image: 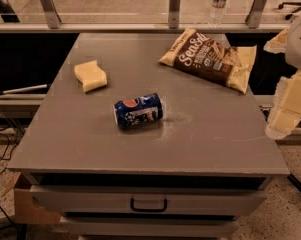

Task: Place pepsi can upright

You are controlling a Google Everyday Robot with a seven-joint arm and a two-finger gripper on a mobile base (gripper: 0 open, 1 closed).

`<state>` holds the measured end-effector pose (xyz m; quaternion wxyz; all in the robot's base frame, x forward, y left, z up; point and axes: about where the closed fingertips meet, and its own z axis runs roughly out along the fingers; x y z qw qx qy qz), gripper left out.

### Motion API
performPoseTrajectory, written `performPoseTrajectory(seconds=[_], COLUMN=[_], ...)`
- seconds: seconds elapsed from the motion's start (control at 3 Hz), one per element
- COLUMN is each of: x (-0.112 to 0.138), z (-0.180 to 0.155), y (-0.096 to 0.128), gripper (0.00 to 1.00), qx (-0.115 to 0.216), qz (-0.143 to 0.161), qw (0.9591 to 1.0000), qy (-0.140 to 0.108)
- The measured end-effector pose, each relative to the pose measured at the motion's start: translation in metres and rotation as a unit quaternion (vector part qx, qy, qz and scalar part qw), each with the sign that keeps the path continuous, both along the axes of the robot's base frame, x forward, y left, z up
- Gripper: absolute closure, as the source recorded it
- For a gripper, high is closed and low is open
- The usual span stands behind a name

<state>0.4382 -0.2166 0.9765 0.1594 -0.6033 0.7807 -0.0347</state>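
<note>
Pepsi can (138,110): lying on side, centre of table (215,144). Gripper (285,115): right edge, well apart, fully open. Step: grasp across body, tip upright, release once base flat.

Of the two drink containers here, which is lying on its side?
The pepsi can, on its side in the middle of the table; the water bottle stands upright beyond its far edge. The gripper hangs at the view's right edge, touching neither.

glossy metal pepsi can (138,110) on matt table (215,134); pale matt tool (288,106) at the view's right edge.
</note>
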Motion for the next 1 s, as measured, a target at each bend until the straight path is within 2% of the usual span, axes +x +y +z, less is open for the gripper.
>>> performPoseTrajectory(seconds=[0.33,0.67,1.0], x=[0.000,0.009,0.023], z=[0.000,-0.002,-0.010], y=[0.000,0.014,0.043], gripper=[0.00,0.00,0.00], qx=[0.000,-0.005,-0.012], qz=[0.000,0.028,0.080], qw=[1.0000,0.9996,0.9966], qy=[0.000,0.003,0.013])
